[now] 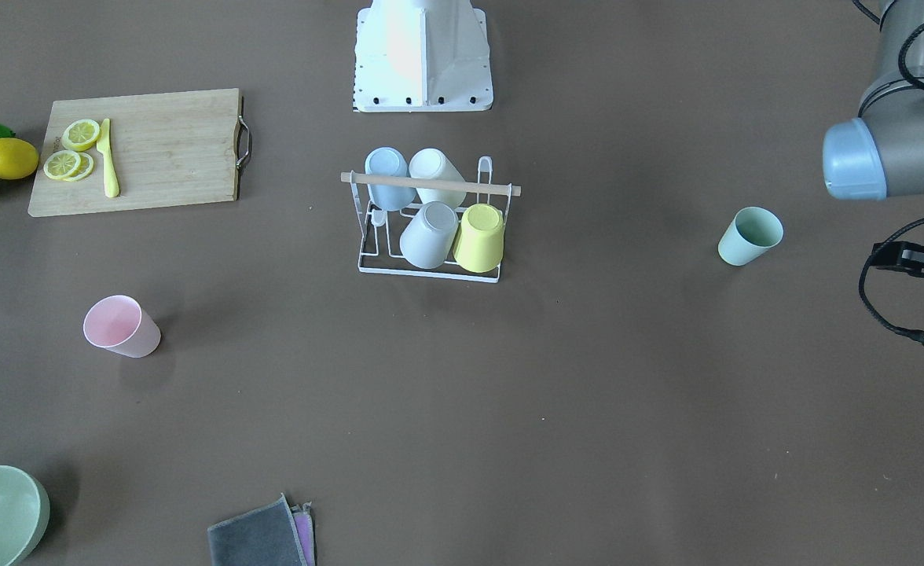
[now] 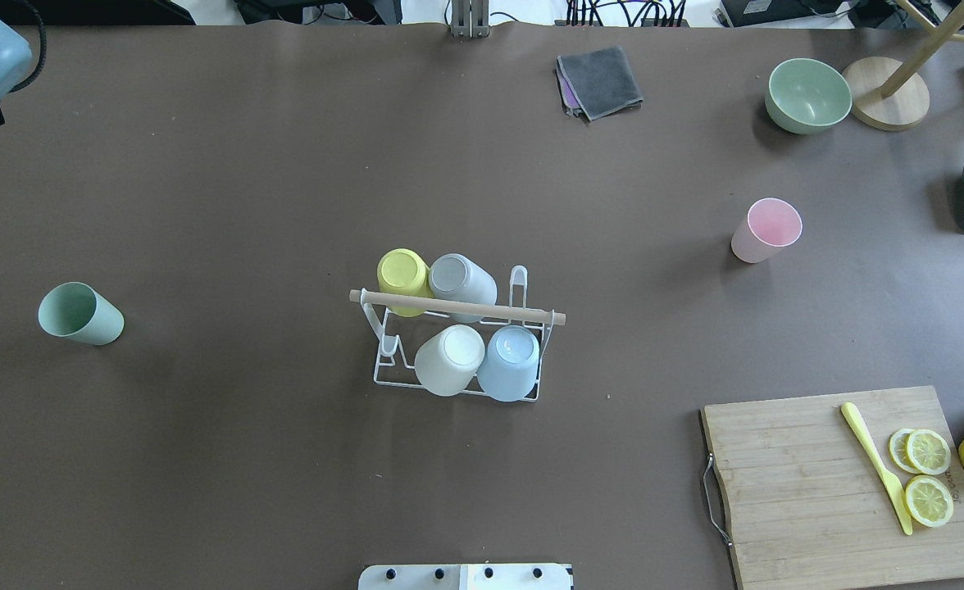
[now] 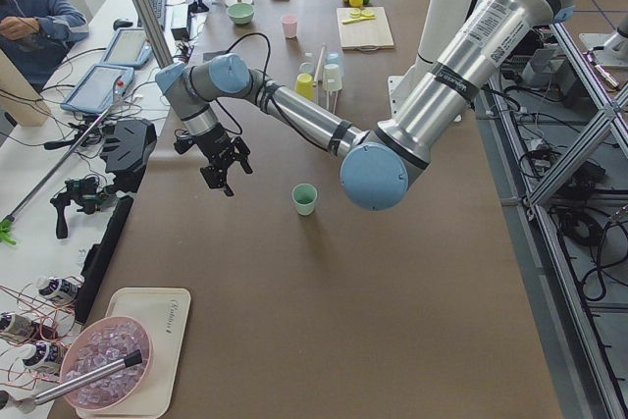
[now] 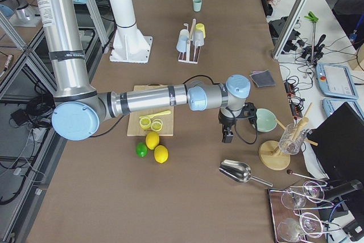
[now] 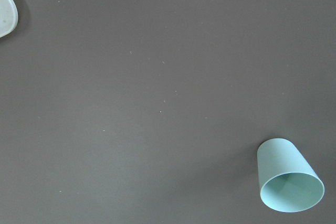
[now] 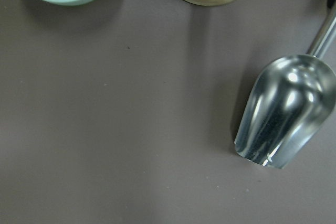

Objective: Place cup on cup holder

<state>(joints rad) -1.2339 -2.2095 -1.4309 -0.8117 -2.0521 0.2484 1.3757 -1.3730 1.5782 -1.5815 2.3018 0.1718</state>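
Firstly, at the left end of the table the left gripper [image 3: 222,182] hangs above the brown surface and points down. Its fingers are wide apart. Near it, toward the middle of the table, the green cup [image 2: 80,313] stands upright with its mouth up, and nothing touches it (the left wrist camera sees it in the lower right corner).

At the centre stands the cup holder [image 2: 531,315], well apart from the green cup. Four cups sit upside down and a little tilted on its prongs: a yellow cup [image 2: 401,274] and a grey cup [image 2: 453,277] on the far side of the wooden rod [image 1: 430,184], a white cup [image 2: 452,356] and a light blue cup [image 2: 511,360] on the near side.

Further right, the pink cup [image 2: 765,229] stands upright alone. Beyond it lie folded cloths [image 2: 601,80] and a green bowl [image 2: 808,94]. Close to the robot is a cutting board [image 2: 818,483] with a yellow knife [image 2: 875,465] and lemon slices [image 2: 925,475].

At the right end the right gripper [image 4: 227,136] hangs near the bowl, above a metal scoop [image 6: 286,114]. Its fingers also are wide apart.
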